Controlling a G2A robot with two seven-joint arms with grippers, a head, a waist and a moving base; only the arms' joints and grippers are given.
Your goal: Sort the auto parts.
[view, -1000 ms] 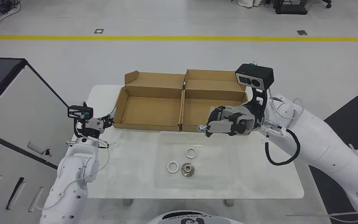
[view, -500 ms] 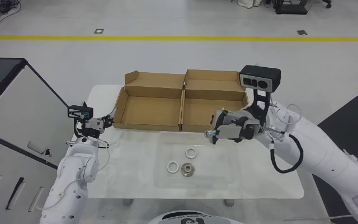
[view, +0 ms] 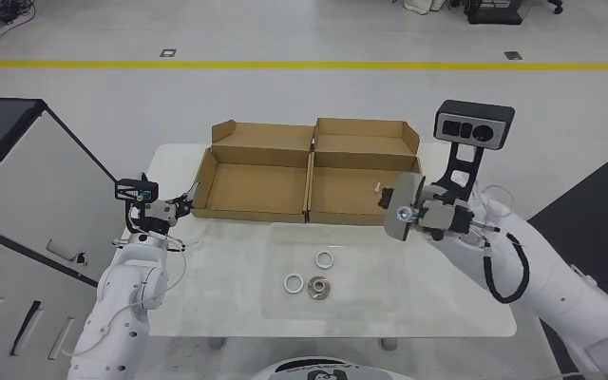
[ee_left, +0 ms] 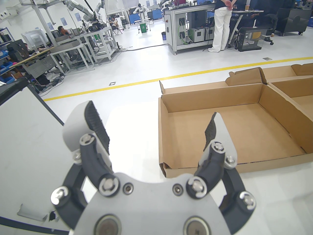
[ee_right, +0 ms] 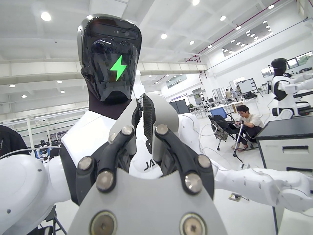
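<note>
Two white rings (view: 325, 258) (view: 294, 283) and a grey metal part (view: 318, 288) lie together on the white table (view: 228, 285), in front of two open cardboard boxes. The left box (view: 256, 185) (ee_left: 232, 133) and the right box (view: 347, 190) are side by side. My left gripper (view: 182, 203) (ee_left: 151, 116) hovers open at the left box's outer corner with nothing between its fingers. My right gripper (view: 389, 201) (ee_right: 144, 113) is raised over the right box's front right corner, turned upward toward the robot's head, shut on a small shiny metal part at its fingertips.
A faint clear sheet (view: 361, 294) lies under the three parts. A dark-edged white panel (view: 57, 180) stands left of the table. Bare tabletop stretches between the left arm and the parts.
My right arm has drawn back to the right from the right box's front edge and swung its gripper upward. The left arm and the three parts have not moved.
</note>
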